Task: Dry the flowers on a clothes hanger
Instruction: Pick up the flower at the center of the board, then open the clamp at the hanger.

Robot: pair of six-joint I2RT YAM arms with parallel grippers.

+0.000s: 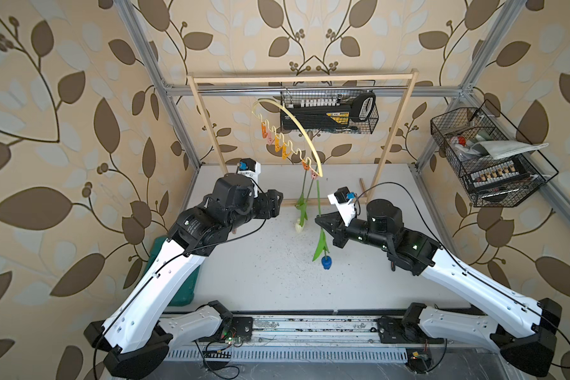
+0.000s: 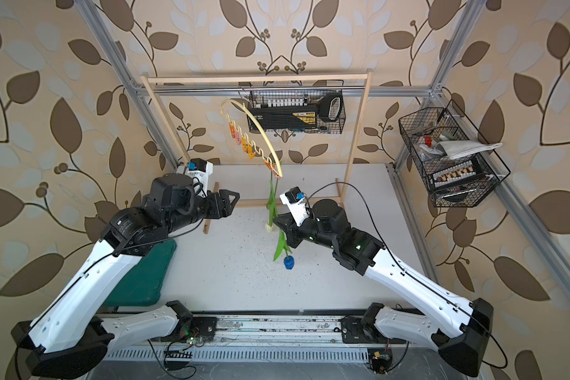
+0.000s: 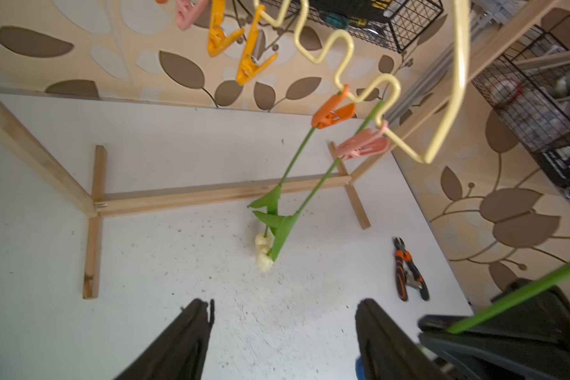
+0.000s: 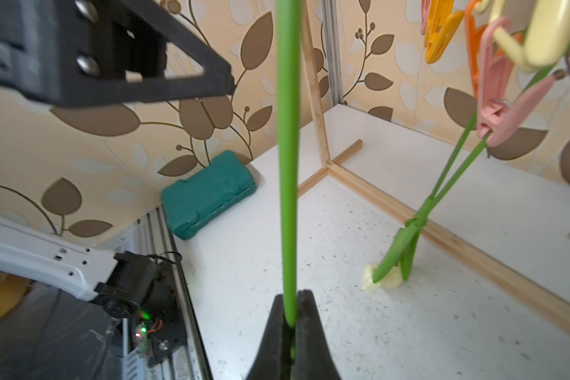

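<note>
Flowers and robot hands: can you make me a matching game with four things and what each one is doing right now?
Things
1. blue tulip
2. cream-white tulips
3. left gripper
4. green case

States
A. lying on the table
B. open, holding nothing
C. stem pinched in the shut right gripper
D. hanging head-down from pegs on the clothes hanger

Pairs: 1-C, 2-D, 3-B, 4-A
</note>
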